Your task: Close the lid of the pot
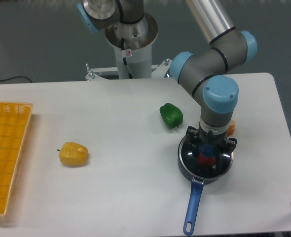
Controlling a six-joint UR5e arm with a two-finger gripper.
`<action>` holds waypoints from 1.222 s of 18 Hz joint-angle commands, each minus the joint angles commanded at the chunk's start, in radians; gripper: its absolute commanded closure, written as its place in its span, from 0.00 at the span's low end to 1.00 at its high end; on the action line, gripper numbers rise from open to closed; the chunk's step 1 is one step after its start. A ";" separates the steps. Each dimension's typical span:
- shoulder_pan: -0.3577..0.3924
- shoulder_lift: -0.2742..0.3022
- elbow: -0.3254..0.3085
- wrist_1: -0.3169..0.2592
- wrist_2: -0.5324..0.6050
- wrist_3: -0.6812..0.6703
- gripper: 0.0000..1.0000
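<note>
The pot is a small round black pan with a long blue handle that points toward the table's front edge. The glass lid with its thin metal rim lies over the pot's top. My gripper points straight down over the pot's centre. Its fingers stand on either side of the lid's blue knob. Something red shows under the glass inside the pot. Whether the fingers press on the knob I cannot tell.
A green pepper lies just left of and behind the pot. A yellow pepper lies at centre left. A yellow basket stands at the left edge. A small orange object peeks out behind my wrist.
</note>
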 joint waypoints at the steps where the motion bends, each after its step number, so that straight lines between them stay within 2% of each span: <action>1: 0.000 0.000 -0.002 0.000 0.000 0.000 0.32; 3: 0.000 -0.002 -0.002 0.002 0.000 0.000 0.30; 5: 0.002 -0.005 -0.002 0.000 0.002 0.002 0.20; 7: 0.000 -0.005 0.000 0.002 0.011 0.002 0.00; 15: -0.005 0.003 -0.003 -0.012 0.028 -0.002 0.00; 20: -0.031 0.057 -0.002 -0.024 0.028 0.003 0.00; 22: -0.037 0.081 0.006 -0.064 0.028 0.003 0.00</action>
